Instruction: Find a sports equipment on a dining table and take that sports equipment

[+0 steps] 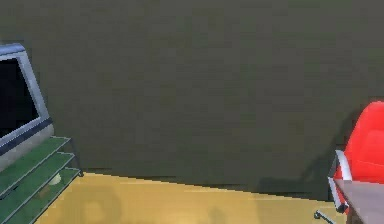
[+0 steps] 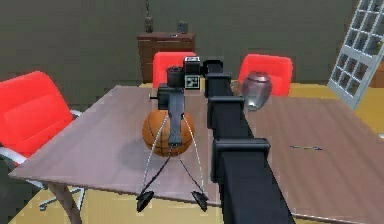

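Observation:
An orange basketball (image 2: pixel 160 133) lies on the brown dining table (image 2: pixel 90 140), near its middle. The dark arm (image 2: pixel 235 150) rises from the arm side view's bottom edge, with two white marker squares (image 2: pixel 203 72) at its far end. The gripper (image 2: pixel 172 202) has its dark body in front of the ball, and its thin fingers (image 2: pixel 150 185) spread down over the tabletop toward the near edge. The ball is on the table right behind the gripper, which holds nothing.
A grey jug (image 2: pixel 257 90) and a small thin dark object (image 2: pixel 305 148) are on the table. Red chairs (image 2: pixel 35 105) stand around it, a dark cabinet (image 2: pixel 165 45) behind. The forward view shows a dark wall, a TV (image 1: pixel 15 95) on a green stand (image 1: pixel 35 175), and a red chair (image 1: pixel 365 150).

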Robot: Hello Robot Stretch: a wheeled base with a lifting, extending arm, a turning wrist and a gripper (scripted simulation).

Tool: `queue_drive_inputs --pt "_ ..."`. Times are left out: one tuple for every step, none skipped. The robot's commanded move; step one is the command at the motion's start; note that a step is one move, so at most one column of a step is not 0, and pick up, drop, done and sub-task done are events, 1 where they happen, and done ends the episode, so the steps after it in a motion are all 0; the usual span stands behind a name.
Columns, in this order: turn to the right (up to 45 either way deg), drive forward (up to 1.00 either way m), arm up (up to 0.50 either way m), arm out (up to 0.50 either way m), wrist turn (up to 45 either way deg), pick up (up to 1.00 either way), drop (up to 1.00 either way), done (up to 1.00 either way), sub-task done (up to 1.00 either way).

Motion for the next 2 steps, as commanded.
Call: queue_drive_inputs --pt "0.0 0.0 0.0 0.0 45.0 0.0 0.0 0.0 0.0" --pt "0.0 0.0 0.0 0.0 45.0 0.0 0.0 0.0 0.0"
